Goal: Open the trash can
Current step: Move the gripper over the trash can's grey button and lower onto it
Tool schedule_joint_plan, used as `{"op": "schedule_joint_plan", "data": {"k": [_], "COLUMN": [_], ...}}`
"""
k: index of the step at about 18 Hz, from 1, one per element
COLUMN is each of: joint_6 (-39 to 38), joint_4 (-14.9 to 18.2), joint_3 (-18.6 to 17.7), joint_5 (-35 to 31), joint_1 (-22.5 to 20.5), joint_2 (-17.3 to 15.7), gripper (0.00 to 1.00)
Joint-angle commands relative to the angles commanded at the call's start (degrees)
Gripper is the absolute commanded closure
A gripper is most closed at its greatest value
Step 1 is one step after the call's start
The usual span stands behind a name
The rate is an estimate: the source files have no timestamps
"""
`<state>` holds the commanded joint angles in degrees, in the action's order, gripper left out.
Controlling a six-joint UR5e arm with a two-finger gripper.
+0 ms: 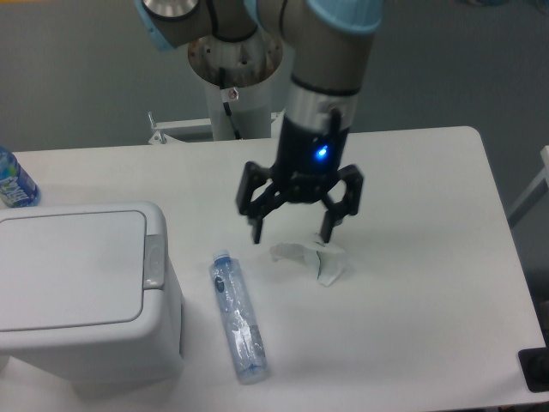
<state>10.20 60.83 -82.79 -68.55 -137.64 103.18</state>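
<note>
Tool (292, 232) hanging spread, gripping nothing, over crumpled paper (310, 257). Trash can (86, 292) sitting at surface's left edge, lid closed; latch (154, 261) probably facing tool, well apart.

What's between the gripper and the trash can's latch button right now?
In the fixed camera view, an empty clear plastic bottle lies on the table between the open gripper and the trash can, whose grey latch button faces it.

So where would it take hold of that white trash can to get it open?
Probably not a grip at all: the trash can has a flat shut lid with a small grey button at its right edge. Coming straight down from above to press that button looks best. The gripper, jaws open, is off to its right.
</note>
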Motion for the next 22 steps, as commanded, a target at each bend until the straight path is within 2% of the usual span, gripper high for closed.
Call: {"op": "schedule_joint_plan", "data": {"k": [15,22], "joint_6": [-1.9,-1.8], "joint_4": [-0.6,-0.6], "joint_3": [-0.5,-0.7], "joint_5": [-0.2,-0.2], "joint_1": [5.4,6.3], "joint_2": [-0.2,0.0], "gripper": [0.00,0.00]}}
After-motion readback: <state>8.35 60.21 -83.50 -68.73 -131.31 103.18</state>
